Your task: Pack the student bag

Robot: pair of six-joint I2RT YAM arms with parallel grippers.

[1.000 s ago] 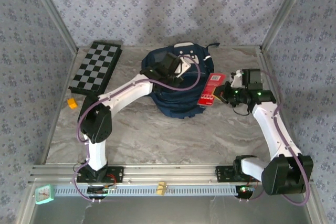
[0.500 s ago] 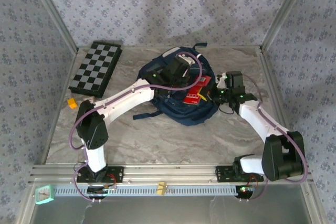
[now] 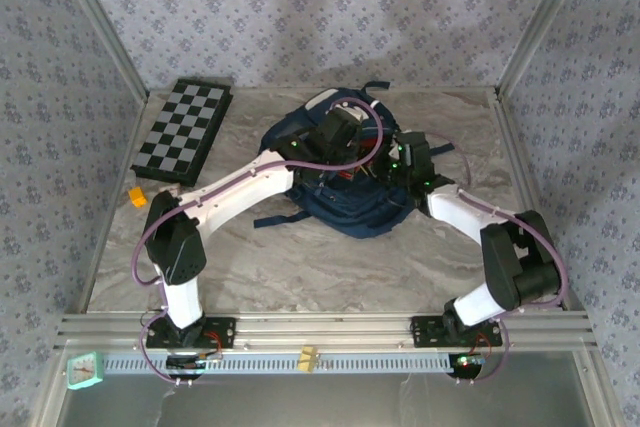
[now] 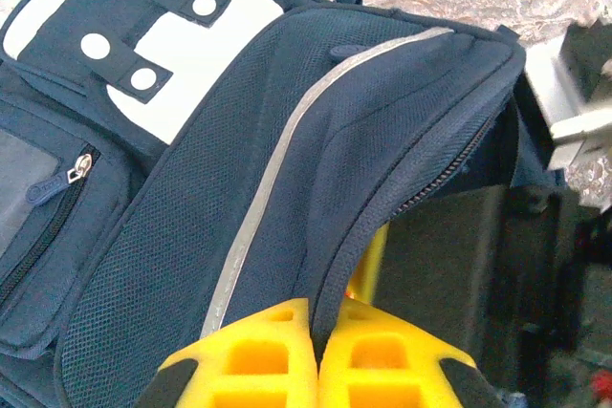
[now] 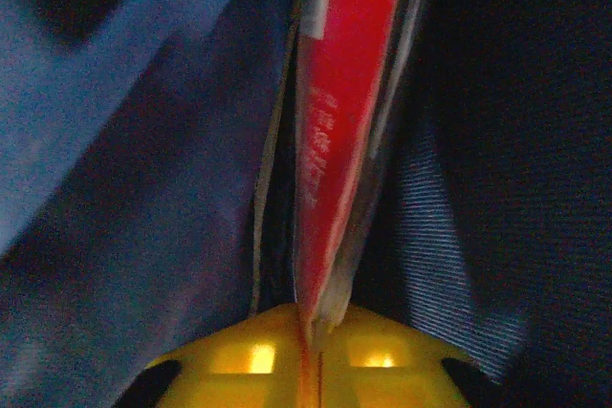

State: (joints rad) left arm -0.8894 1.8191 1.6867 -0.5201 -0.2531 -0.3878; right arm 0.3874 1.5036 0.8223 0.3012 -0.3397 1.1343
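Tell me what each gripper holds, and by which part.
The left gripper pinches the student bag by the edge of its opened zip flap. The right gripper pinches the red packet by its near end, inside the bag.

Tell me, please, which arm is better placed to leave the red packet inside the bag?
Right. The right jaws grip the red packet inside the student bag; the left jaws pinch the bag's rim, holding it open.

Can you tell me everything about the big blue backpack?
The student bag is navy blue fabric with mesh panels, a white patch, a pale stripe and a zipped front pocket. It lies on the marble-look table, main zipper open. The left gripper pinches the opening's edge, holding it up; the right gripper holds a red packet inside.
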